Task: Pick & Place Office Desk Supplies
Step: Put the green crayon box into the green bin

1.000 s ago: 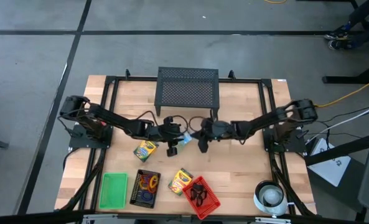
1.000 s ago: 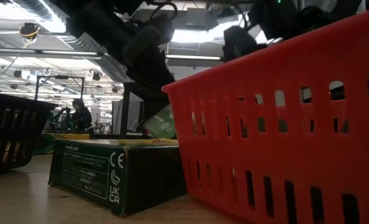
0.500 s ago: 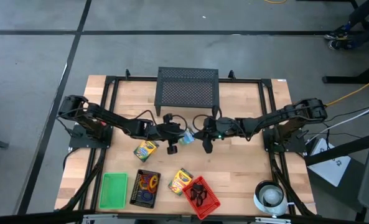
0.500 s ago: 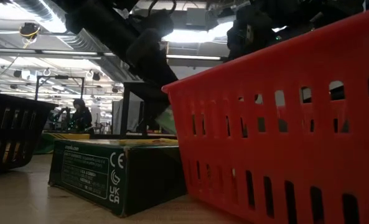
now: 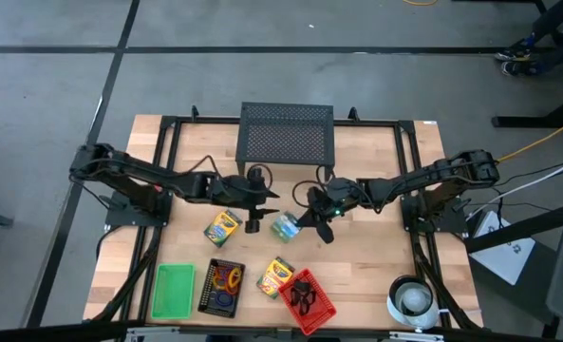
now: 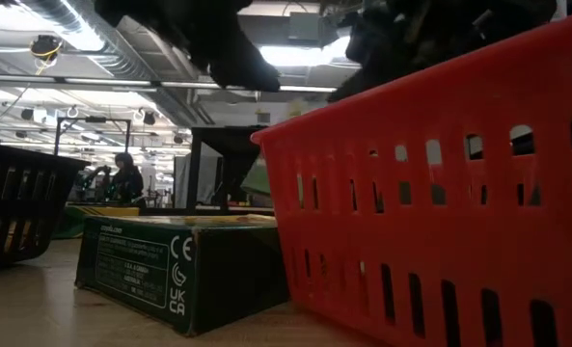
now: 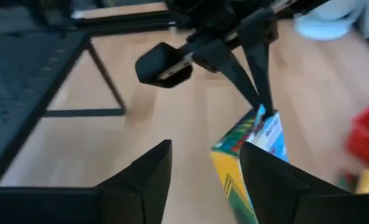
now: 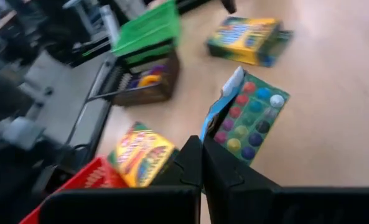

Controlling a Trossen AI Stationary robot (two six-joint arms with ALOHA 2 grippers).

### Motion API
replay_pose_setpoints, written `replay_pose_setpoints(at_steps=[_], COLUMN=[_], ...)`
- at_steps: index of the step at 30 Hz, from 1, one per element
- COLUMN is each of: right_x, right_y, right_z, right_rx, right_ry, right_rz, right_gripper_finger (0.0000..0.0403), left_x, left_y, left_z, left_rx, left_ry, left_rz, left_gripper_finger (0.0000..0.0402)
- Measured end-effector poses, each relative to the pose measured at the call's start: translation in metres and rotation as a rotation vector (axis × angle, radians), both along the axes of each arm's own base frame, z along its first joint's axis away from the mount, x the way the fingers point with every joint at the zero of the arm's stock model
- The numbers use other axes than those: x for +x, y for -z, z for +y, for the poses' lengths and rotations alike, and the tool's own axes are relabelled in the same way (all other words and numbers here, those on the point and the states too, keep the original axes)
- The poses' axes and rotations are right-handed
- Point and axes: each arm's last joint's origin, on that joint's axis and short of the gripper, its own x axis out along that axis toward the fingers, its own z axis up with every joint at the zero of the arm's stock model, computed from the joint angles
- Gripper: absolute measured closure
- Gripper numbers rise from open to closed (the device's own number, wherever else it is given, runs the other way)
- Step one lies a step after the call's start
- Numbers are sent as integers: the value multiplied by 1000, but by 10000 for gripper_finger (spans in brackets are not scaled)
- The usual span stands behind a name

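In the high view, the small green crayon box (image 5: 286,225) is seen at the centre of the counter (image 5: 376,256), between the two grippers. The right gripper (image 5: 309,217) is placed just right of it, and its fingers (image 8: 200,163) are pressed together on the box's pale flap; in the right wrist view the box (image 8: 246,121) hangs from that flap directly beyond the fingertips. The left gripper (image 5: 268,203) is found just left of and above the box, with its fingers (image 7: 150,171) spread apart and nothing between them; in the left wrist view the box (image 7: 249,146) is seen beside the one finger, outside the gap. Two other yellow-and-green boxes (image 5: 222,228) are lying lower left, one of them (image 5: 276,276) beside the red basket (image 5: 309,296).
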Motion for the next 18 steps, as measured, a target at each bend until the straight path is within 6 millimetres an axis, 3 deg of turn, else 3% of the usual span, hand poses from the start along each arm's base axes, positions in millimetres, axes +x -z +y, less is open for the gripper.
replay_pose_setpoints(at_steps=[6, 10, 18], right_x=[10, 21, 50], right_y=[-15, -14, 1], right_z=[5, 6, 12], right_rx=[-50, -90, -76], right_ry=[-100, -127, -229], right_rz=[-1, 65, 122], right_gripper_finger=[403, 403, 403], left_x=[-9, -10, -11], left_y=[-3, 0, -10], left_z=[12, 21, 21], left_rx=[-241, -388, -361], left_ry=[120, 170, 196], left_rz=[83, 147, 257], left_gripper_finger=[185, 181, 180])
